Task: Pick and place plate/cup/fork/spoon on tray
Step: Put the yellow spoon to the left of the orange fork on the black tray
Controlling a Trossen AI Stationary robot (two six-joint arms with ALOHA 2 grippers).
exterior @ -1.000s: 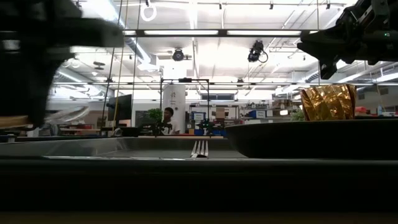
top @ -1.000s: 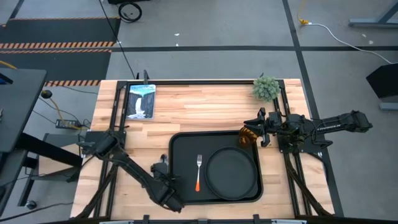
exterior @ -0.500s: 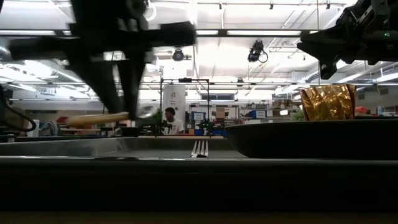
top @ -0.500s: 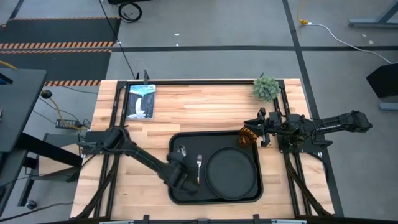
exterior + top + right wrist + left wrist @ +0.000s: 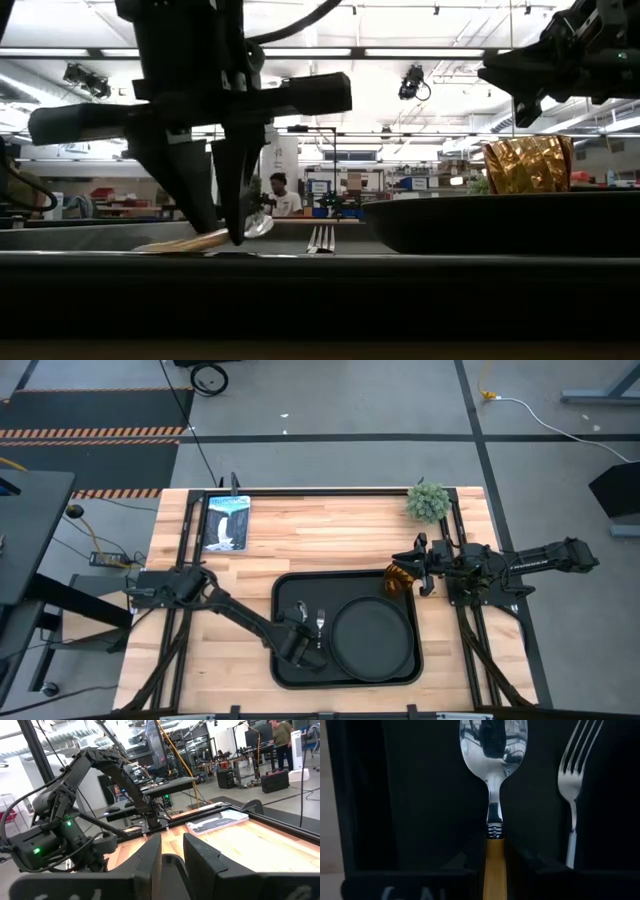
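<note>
The black tray [image 5: 283,582] lies at the table's middle. On it the round black plate [image 5: 373,638] lies at the right and the fork [image 5: 320,622] to the plate's left, tines toward the far edge. My left gripper [image 5: 300,630] is over the tray's left part, shut on the spoon [image 5: 493,750], just left of the fork [image 5: 572,775]. The amber cup [image 5: 399,579] stands at the tray's far right corner. My right gripper [image 5: 418,567] hovers above the cup [image 5: 527,165], open, touching nothing. My left gripper pinches the spoon's orange handle [image 5: 495,857] between its two fingers, just behind the metal collar. The fingers [image 5: 228,190] point down and lie across the handle. The spoon is tilted, bowl [image 5: 258,225] raised and handle end [image 5: 160,245] low by the tray floor; whether it touches I cannot tell.
A small potted plant [image 5: 428,501] stands at the table's far right corner and a picture card [image 5: 226,522] lies at the far left. A person [image 5: 270,190] shows far off in the room behind.
My left gripper has carried the spoon from the table's near left, over the tray's left rim, toward the right, and has come down beside the fork. The spoon now hangs low over the tray floor. My right arm has kept still.
</note>
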